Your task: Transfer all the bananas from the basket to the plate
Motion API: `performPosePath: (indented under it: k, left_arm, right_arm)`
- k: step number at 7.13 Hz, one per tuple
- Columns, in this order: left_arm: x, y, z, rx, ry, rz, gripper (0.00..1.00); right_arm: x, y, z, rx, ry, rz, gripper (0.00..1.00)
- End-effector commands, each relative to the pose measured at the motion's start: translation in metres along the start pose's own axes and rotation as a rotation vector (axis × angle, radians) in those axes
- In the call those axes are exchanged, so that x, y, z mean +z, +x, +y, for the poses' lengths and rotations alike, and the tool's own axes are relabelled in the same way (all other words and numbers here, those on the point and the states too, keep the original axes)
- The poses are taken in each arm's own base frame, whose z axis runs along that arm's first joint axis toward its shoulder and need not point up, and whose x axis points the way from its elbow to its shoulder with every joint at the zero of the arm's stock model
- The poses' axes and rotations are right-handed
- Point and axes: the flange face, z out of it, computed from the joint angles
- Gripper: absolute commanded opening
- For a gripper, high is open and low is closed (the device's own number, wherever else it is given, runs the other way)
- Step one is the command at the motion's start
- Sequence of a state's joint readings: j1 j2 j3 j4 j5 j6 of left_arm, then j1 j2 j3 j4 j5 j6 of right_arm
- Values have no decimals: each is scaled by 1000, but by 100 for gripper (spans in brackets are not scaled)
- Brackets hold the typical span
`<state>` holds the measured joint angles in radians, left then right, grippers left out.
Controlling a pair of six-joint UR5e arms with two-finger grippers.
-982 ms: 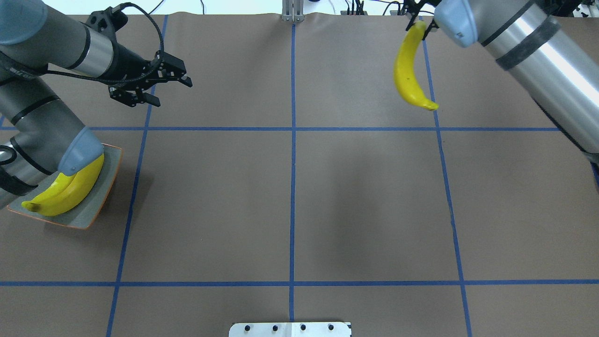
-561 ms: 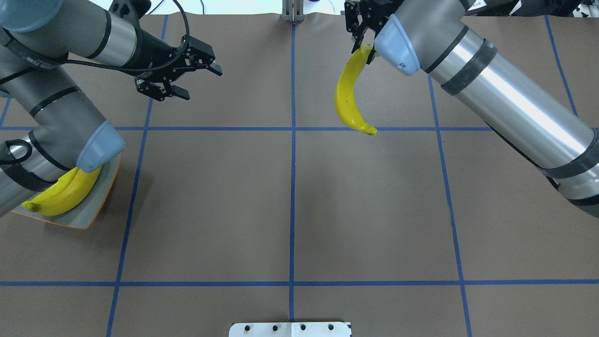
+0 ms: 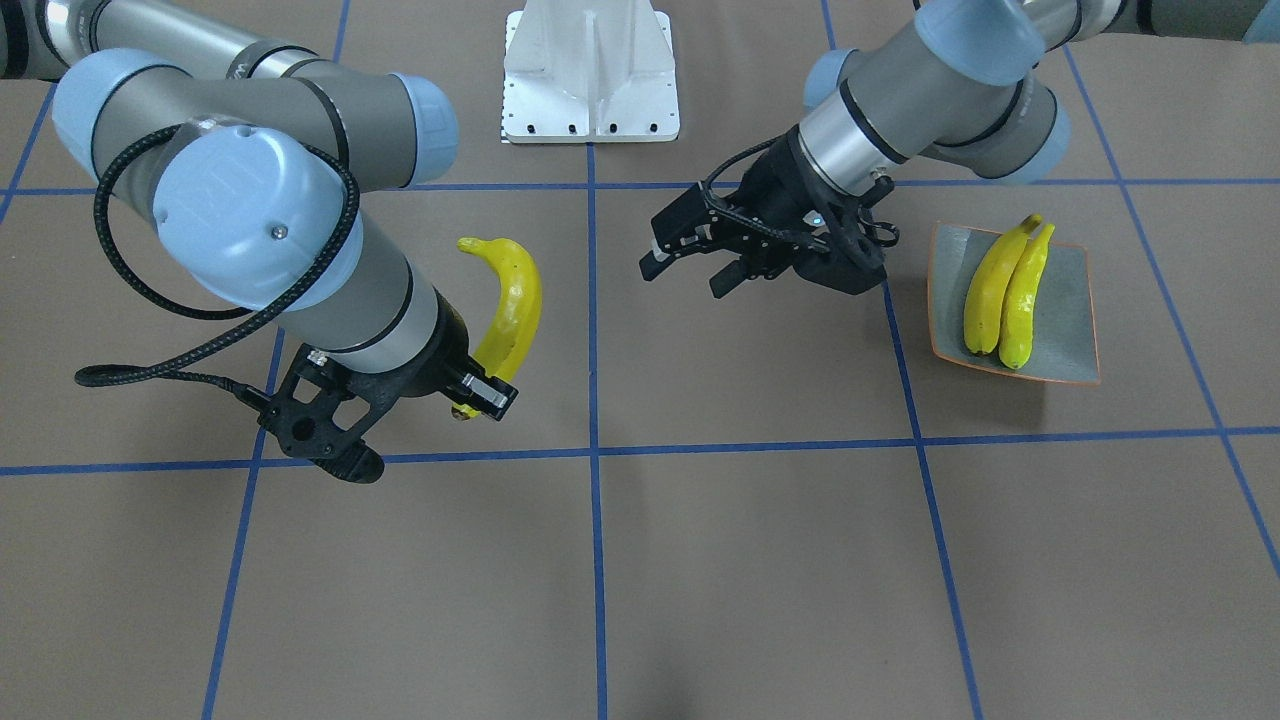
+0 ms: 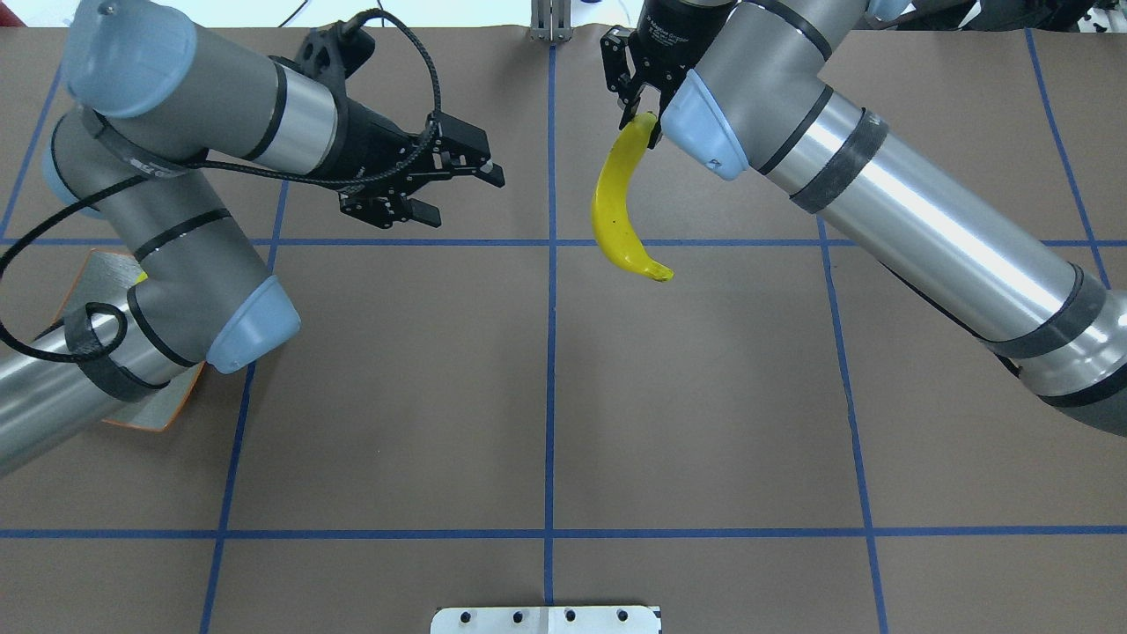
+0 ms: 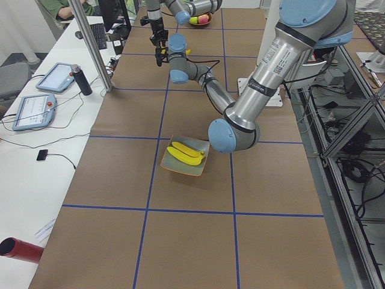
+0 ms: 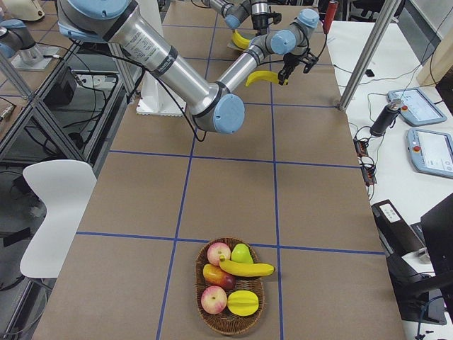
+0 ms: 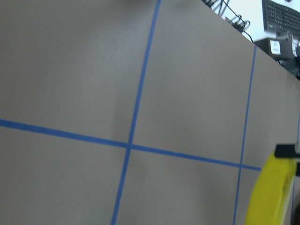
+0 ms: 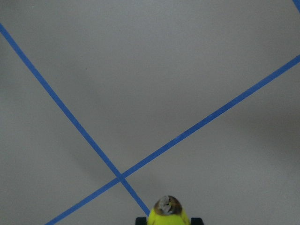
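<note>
Carried inward, the banana [image 4: 616, 207] now hangs over the middle of the worktop [image 4: 704, 396] from the right hand [image 4: 637, 110] clamping one end. The left hand [image 4: 462, 195], wide and empty, has advanced toward it, suggesting a hand-over.

The right gripper [image 3: 475, 398] grips a banana [image 3: 515, 300] by its end; two other bananas [image 3: 987, 290] lie together on the plate [image 3: 1070, 330].

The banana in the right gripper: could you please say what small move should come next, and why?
Probably the left gripper, jaws open and apart from the banana hanging from the right gripper, should ease across to take it: the plate lies on its side.
</note>
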<state>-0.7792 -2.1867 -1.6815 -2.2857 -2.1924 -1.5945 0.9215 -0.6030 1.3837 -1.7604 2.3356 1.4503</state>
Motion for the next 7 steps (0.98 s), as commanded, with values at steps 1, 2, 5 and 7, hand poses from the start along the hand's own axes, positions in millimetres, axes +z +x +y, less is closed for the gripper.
performPosePath:
  k: [1,2,5,7]
  left_arm:
    - [26,19,31,-6,-14,26,100]
    - [30,30,37,-5,-10,40,100]
    - [33,47,47,2,-25,62,100]
    - [32,40,45,3,-22,55,100]
  right_arm:
    - [-2,-14,19,-42,-7,-32,0]
    - [-1,-17,26,-18,-11,-63,0]
    - [4,-22,40,-42,-26,-90,0]
    - [-2,-18,41,-70,-68,-129,0]
